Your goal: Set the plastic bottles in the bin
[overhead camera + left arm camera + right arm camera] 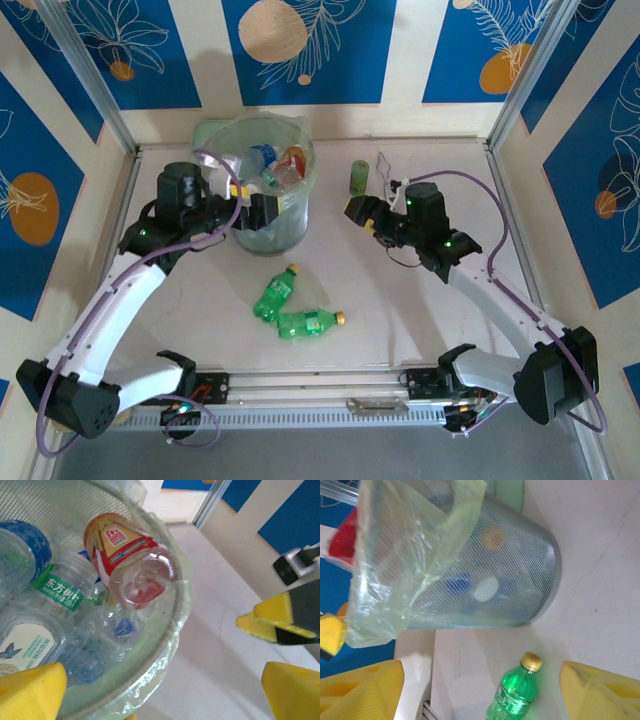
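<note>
Plastic bottles, small, clear or green, at a late stage of collection. Most already lie heaped inside the round grey metal-mesh bin, which stands at the far left-centre of the pale surface and is lined with a thin clear-green bag. The left wrist view looks into it: a red-labelled clear bottle rests base-outward on top of the pile against the rim, with clear blue-labelled bottles and a green-labelled clear one beneath.

Two bottles remain outside. A green bottle with a yellow cap lies on its side just in front of the bin, and a second green yellow-capped bottle lies touching or almost touching it, nearer the arm bases. A short olive-green cylinder stands to the right of the bin and is not counted among the bottles.

The left gripper hangs at the bin's near rim with its yellow pads spread wide and nothing between them. The right gripper hovers right of the bin, jaws parted and empty; from its wrist view one of the green bottles lies on the surface ahead of its pads.

Judged state: task nearly complete; two pick-and-drop cycles are left.
</note>
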Controlling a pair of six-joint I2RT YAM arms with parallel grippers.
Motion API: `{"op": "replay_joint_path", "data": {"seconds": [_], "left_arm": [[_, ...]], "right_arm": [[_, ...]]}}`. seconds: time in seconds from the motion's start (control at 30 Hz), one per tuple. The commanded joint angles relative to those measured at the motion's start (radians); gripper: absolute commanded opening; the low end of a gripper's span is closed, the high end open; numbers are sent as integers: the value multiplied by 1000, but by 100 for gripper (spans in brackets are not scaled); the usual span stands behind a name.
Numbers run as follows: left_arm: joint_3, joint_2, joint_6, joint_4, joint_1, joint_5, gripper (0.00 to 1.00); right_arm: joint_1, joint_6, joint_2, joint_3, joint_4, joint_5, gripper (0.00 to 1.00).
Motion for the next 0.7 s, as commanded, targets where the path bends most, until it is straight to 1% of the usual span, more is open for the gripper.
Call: {"op": "replay_joint_path", "data": {"seconds": [0.0, 0.1, 0.27, 0.4, 0.57, 0.63, 0.67], "left_arm": [[-62, -66, 4, -34, -37, 41, 100], [-89, -106, 36, -93, -109, -7, 100], [-161, -117, 37, -154, -286, -95, 100], [-225, -108, 14, -165, -407, -162, 100], [-304, -99, 13, -117, -502, -207, 100], [-320, -76, 36, -124, -526, -231, 100], [-323, -60, 44, -125, -538, -234, 100]], "right_arm": [[4, -10, 2, -28, -64, 34, 82], [-1, -4, 11, -42, -89, 45, 82], [-14, 12, 12, -82, -119, 58, 82], [-32, 20, 11, -120, -140, 43, 87], [-46, 21, 2, -150, -154, 46, 94], [-50, 16, 2, -154, -156, 46, 100], [-51, 13, 2, -155, -159, 46, 99]]}}
